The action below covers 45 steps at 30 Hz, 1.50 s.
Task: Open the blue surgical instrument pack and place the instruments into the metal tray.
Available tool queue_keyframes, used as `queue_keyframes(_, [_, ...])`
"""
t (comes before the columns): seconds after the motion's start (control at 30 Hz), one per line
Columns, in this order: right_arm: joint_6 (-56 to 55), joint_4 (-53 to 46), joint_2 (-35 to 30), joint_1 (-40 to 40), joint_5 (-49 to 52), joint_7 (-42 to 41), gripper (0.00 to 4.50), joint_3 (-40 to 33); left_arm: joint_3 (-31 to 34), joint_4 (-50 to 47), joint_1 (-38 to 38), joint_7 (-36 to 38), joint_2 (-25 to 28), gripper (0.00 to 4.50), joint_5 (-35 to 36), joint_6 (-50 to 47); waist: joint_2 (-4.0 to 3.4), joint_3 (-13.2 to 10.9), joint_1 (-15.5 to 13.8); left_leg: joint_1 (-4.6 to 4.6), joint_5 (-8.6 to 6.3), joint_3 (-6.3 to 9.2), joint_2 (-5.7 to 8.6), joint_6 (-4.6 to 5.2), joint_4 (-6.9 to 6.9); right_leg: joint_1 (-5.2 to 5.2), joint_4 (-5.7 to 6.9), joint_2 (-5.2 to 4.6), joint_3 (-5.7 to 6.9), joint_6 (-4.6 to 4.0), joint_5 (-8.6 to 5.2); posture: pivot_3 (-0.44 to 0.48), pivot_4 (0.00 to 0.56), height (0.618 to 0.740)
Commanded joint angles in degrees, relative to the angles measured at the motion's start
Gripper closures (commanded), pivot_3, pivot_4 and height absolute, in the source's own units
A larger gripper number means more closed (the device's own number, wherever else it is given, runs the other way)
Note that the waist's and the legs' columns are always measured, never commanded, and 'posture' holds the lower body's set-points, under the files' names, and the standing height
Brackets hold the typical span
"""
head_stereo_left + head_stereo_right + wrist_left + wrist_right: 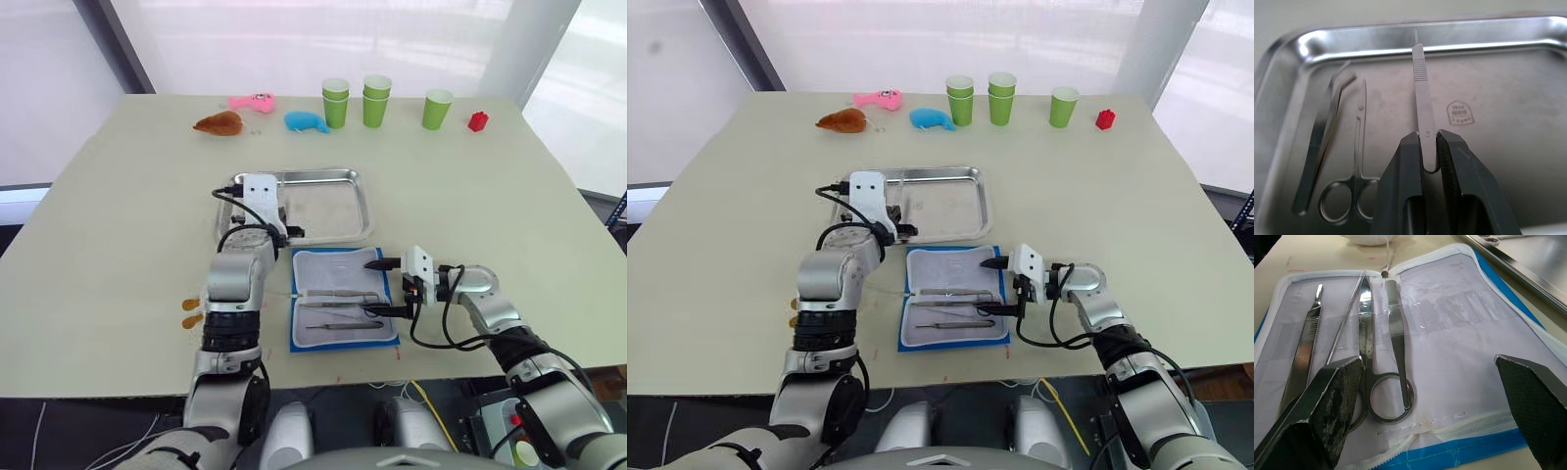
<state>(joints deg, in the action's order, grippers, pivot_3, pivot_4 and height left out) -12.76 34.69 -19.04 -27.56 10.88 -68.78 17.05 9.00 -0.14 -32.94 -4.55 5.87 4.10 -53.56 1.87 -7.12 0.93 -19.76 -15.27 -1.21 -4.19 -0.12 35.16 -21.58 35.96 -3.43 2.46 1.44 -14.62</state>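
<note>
Left gripper (1427, 152): clamped on a scalpel handle (1421, 93) over the metal tray (355, 223) — tweezers (1322, 142), scissors (1354, 166) already inside.
Right gripper (390, 288): fingers wide, at the right edge of the opened pack (343, 299) — remaining instruments (1376, 347) just ahead.
Pack: near bench edge, beside the tray.

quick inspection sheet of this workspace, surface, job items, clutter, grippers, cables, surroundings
surface: pale table, a few small red marks near its front edge
job's things: blue surgical instrument pack lies open, lining up, in front of the metal tray; scissors and other instruments in the pack; curved tweezers and small scissors in the tray
clutter: brown toy, pink toy, blue plush toy, green cups, red block along the far edge
grippers: left gripper shut on a scalpel handle over the tray; right gripper open at the pack's right edge
cables: black cables looped at both wrists
surroundings: bright windows behind
</note>
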Motion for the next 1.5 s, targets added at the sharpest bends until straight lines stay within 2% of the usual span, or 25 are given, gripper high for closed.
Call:
queue_keyframes(0.03, [4.4, 10.3, -1.4, 5.4, -8.9, 2.5, 0.00, 5.1, 1.2, 0.0, -1.2, -1.7, -0.5, 4.46, -0.3, 0.6, 0.01, 0.0, 0.0, 0.00, 0.00, 0.00, 0.00, 0.00, 0.00, 0.00, 0.00, 0.01, 0.01, 0.00, 0.00, 0.000, 0.150, 0.740])
queue_keyframes(0.43, [4.6, 9.8, -1.4, 5.9, -8.8, 2.8, 0.00, 5.1, 2.1, 4.1, -2.1, -1.5, -0.5, 4.46, 0.8, 1.8, 0.00, 0.0, 0.0, -0.01, 0.05, -0.04, 0.00, -0.10, 0.01, 0.00, 0.00, 0.04, 0.08, -0.04, 0.02, 0.000, 0.150, 0.740])
queue_keyframes(0.5, [4.6, 9.8, -1.4, 5.9, -8.8, 2.8, 0.00, 5.1, 2.1, 3.9, -2.0, -1.6, -0.4, 3.51, 0.8, 1.7, 0.00, 0.0, 0.0, -0.01, 0.06, -0.04, 0.00, -0.13, 0.01, 0.00, 0.00, 0.04, 0.09, -0.04, 0.02, 0.000, 0.150, 0.740])
queue_keyframes(0.57, [4.6, 9.9, -1.3, 5.9, -8.7, 2.7, 0.00, 5.1, 2.0, 3.6, -2.0, -2.0, -0.3, 3.02, 0.6, 1.6, -0.01, 0.0, 0.0, -0.02, 0.07, -0.03, 0.00, -0.15, 0.01, 0.00, 0.00, 0.04, 0.11, -0.04, 0.02, 0.000, 0.150, 0.740])
queue_keyframes(0.6, [4.6, 9.9, -1.3, 5.9, -8.7, 2.8, 0.00, 5.1, 1.9, 3.4, -2.0, -2.2, -0.2, 2.48, 0.4, 1.5, 0.00, 0.0, 0.0, -0.02, 0.07, -0.03, 0.00, -0.15, 0.01, 0.00, 0.00, 0.04, 0.12, -0.04, 0.02, 0.000, 0.150, 0.740])
queue_keyframes(0.63, [4.6, 9.9, -1.2, 5.8, -8.7, 2.7, 0.00, 5.2, 1.9, 3.2, -2.0, -2.2, -0.1, 2.20, 0.4, 1.4, 0.00, 0.0, 0.0, -0.02, 0.07, -0.02, 0.00, -0.15, 0.01, 0.00, 0.00, 0.04, 0.12, -0.04, 0.02, 0.000, 0.150, 0.740])
queue_keyframes(0.93, [4.7, 9.9, -1.1, 5.9, -8.7, 2.8, 0.00, 5.2, 0.7, -1.7, -3.0, 0.5, 1.5, 2.20, 1.3, 3.7, 0.00, 0.0, 0.0, -0.02, -0.05, -0.02, 0.00, -0.38, 0.01, 0.00, 0.00, 0.05, 0.13, -0.05, 0.02, 0.000, 0.150, 0.740])
queue_keyframes(1.0, [4.7, 9.9, -1.0, 5.9, -8.7, 2.8, 0.00, 5.2, -1.2, -3.1, -3.0, 3.8, 3.0, 2.20, 1.6, 4.4, -0.01, 0.0, 0.0, -0.03, -0.05, -0.03, 0.00, -0.40, 0.01, 0.00, 0.00, 0.05, 0.14, -0.05, 0.03, 0.000, 0.150, 0.740])
queue_keyframes(1.2, [4.8, 10.2, -0.9, 5.6, -8.5, 2.8, 0.00, 5.1, -4.4, -8.9, -0.8, 21.0, 7.4, 2.20, 10.6, 5.0, -0.03, 0.0, 0.1, -0.02, -0.01, -0.04, 0.00, -0.49, 0.01, 0.00, 0.00, 0.07, 0.13, -0.09, 0.02, 0.000, 0.150, 0.740])
queue_keyframes(1.33, [4.7, 10.5, -0.7, 5.4, -8.5, 3.0, 0.00, 4.9, -7.4, -12.7, 0.6, 33.3, 14.4, 2.20, 14.6, 6.6, -0.06, 0.0, 0.1, -0.02, -0.01, -0.01, -0.01, -0.49, 0.01, -0.03, 0.00, 0.10, 0.13, -0.28, -0.10, 0.000, 0.150, 0.740])
queue_keyframes(1.43, [4.5, 10.9, -0.8, 5.1, -8.3, 3.1, 0.00, 4.6, -7.2, -14.6, 2.4, 43.8, 21.3, 2.20, 19.3, 7.2, -0.09, -0.1, 0.2, -0.02, -0.01, 0.03, -0.03, -0.48, 0.00, -0.07, 0.00, 0.18, 0.07, -0.34, -0.08, 0.000, 0.150, 0.740])
queue_keyframes(1.5, [4.5, 11.0, -0.9, 4.8, -8.3, 3.1, 0.00, 4.4, -6.5, -14.8, 3.3, 48.3, 24.1, 2.20, 21.8, 8.2, -0.09, -0.1, 0.1, -0.02, -0.01, 0.06, -0.04, -0.48, 0.00, -0.08, -0.01, 0.19, 0.08, -0.35, -0.09, 0.000, 0.150, 0.740])
